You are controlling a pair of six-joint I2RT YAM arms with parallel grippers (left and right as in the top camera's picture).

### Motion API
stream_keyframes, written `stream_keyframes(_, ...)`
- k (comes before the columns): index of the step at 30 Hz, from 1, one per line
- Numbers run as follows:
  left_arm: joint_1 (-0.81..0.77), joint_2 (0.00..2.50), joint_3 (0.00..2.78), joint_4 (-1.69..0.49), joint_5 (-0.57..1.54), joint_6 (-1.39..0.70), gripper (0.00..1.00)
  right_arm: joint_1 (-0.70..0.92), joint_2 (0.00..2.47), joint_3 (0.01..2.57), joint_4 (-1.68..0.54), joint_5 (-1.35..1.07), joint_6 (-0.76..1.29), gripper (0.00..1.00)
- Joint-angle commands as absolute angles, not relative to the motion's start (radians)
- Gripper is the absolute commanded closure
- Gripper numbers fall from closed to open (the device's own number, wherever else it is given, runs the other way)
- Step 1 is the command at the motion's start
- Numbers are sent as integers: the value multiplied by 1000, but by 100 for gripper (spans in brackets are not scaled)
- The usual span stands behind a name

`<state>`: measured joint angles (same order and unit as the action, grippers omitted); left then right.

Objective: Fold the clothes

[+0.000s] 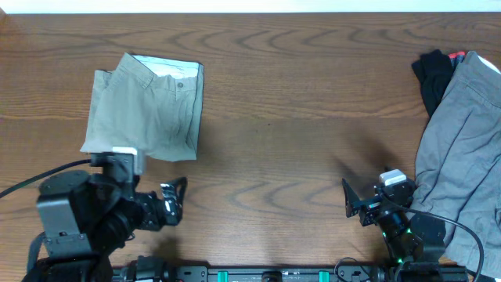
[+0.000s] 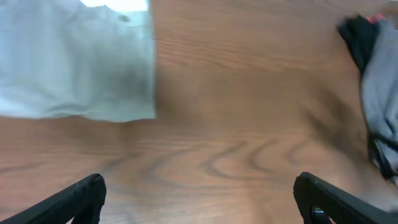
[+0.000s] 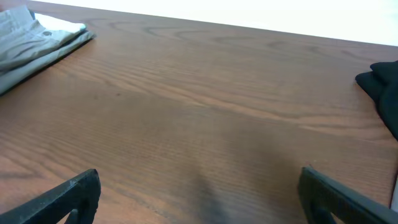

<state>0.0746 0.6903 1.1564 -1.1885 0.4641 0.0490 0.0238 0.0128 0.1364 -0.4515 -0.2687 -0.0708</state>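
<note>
khaki shorts (image 1: 145,110): folded, likely set apart from grey garment (image 1: 462,157) as done | left gripper (image 1: 176,200): gapes wide, empty | right gripper (image 1: 347,200): gapes wide, empty

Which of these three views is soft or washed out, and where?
Overhead: sharp and evenly lit, the table grain crisp, only faint shadows. Left wrist: blurred throughout, the shorts bleached pale and blown to white at the top edge. Right wrist: grain sharp mid-frame, a white overexposed band beyond the table's far edge, the near foreground soft.
</note>
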Motion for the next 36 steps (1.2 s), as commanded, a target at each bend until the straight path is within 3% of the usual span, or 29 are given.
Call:
stream_keyframes(1,13,661,1162,-1186,437,67,2,20,6,129,-450,-269,-84,1)
stream_keyframes(4,11,598,1135,-1092,380,75,2,20,6,129,-450,-269,-84,1)
stream_keyframes(11,32,338,821,-617,380,101,2,20,6,129,-450,-269,-84,1)
stream_keyframes(23,69,12,300,-182,381,65,2,21,6,129,-450,-269,-84,1)
stream_keyframes(33,65,2,-1,101,384,60,2,20,6,129,-450,-269,-84,1)
stream_keyframes(36,55,1,4,-7,374,55,2,20,6,129,-450,-269,-84,1)
